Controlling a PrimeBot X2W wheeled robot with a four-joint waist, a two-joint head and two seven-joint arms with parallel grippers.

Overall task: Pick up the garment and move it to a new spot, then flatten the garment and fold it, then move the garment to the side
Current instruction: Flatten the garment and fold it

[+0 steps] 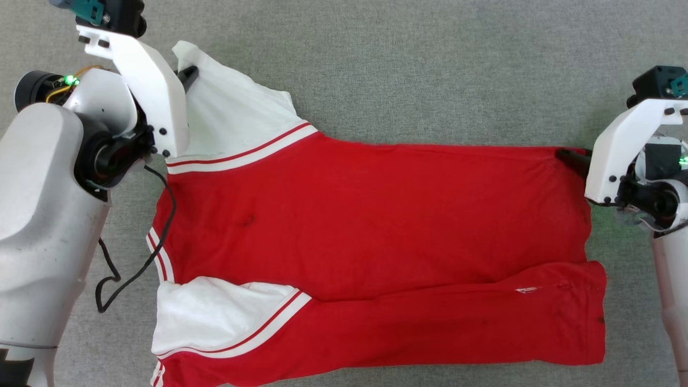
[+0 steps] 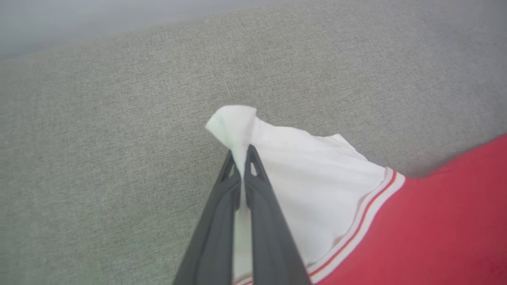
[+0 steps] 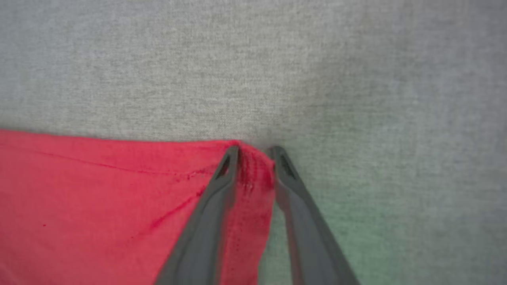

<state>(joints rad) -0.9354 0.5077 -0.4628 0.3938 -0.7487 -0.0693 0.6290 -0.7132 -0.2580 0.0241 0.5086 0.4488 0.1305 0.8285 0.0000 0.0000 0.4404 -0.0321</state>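
Red garment (image 1: 376,215) lies spread on the grey surface (image 1: 430,64), apparently mid-fold. Left tool (image 2: 240,152) clamps its far-left sleeve tip. Right tool (image 3: 255,150) straddles the far-right hem corner, grip unclear. Next, 2 corners must lift evenly.

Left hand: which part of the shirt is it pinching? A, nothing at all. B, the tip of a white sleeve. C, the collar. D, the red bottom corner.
B: the left wrist view shows the left hand shut on the white sleeve tip of the garment, with white cloth poking out past its fingertips.
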